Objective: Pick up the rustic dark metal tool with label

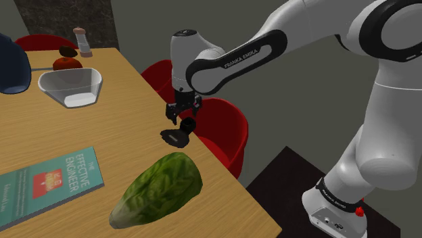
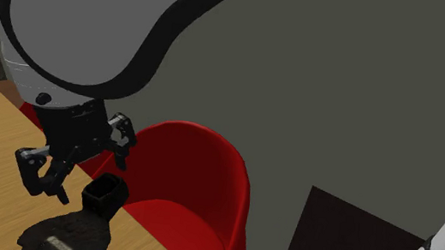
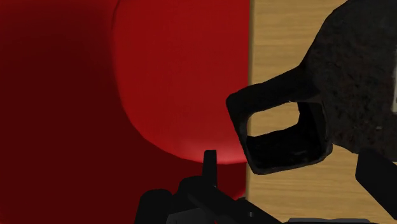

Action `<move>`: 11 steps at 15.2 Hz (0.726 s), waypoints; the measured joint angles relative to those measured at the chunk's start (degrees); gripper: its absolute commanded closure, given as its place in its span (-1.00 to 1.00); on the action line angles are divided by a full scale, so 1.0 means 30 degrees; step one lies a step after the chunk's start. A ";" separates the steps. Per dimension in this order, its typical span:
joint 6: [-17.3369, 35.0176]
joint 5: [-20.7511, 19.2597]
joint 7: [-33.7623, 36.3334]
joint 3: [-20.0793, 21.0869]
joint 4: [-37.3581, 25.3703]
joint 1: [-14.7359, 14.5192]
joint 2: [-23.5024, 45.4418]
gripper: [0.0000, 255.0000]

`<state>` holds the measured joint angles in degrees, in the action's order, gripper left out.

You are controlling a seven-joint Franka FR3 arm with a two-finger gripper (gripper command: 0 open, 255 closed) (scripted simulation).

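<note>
Clearly released, end effector [image 2: 78,164] hovers above dark tool [image 2: 85,216]; second exterior view catches label [image 2: 53,245], shoulder view lettuce [image 1: 159,189], book [image 1: 51,182].

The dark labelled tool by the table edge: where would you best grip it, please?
On the tool, probably the raised hollow end, from above, the open gripper straddling it: it stands clear of the table, while the flat labelled body lies low.
</note>
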<state>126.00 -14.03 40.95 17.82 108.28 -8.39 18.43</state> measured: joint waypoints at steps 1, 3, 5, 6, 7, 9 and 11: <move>0.0146 -0.0051 0.0026 -0.0025 0.0055 -0.0001 0.0099 -1.00; 0.0259 -0.0077 0.0052 -0.0035 0.0134 -0.0002 0.0126 1.00; 0.0283 -0.0087 0.0056 -0.0041 0.0138 -0.0001 0.0135 1.00; 0.0286 -0.0088 0.0056 -0.0042 0.0139 0.0000 0.0137 1.00; 0.0288 -0.0089 0.0056 -0.0043 0.0138 0.0001 0.0139 1.00; 0.0288 -0.0090 0.0057 -0.0043 0.0137 0.0000 0.0139 1.00; 0.0286 -0.0090 0.0058 -0.0043 0.0137 -0.0001 0.0139 1.00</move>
<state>126.86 -14.30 41.13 17.70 108.69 -8.39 18.85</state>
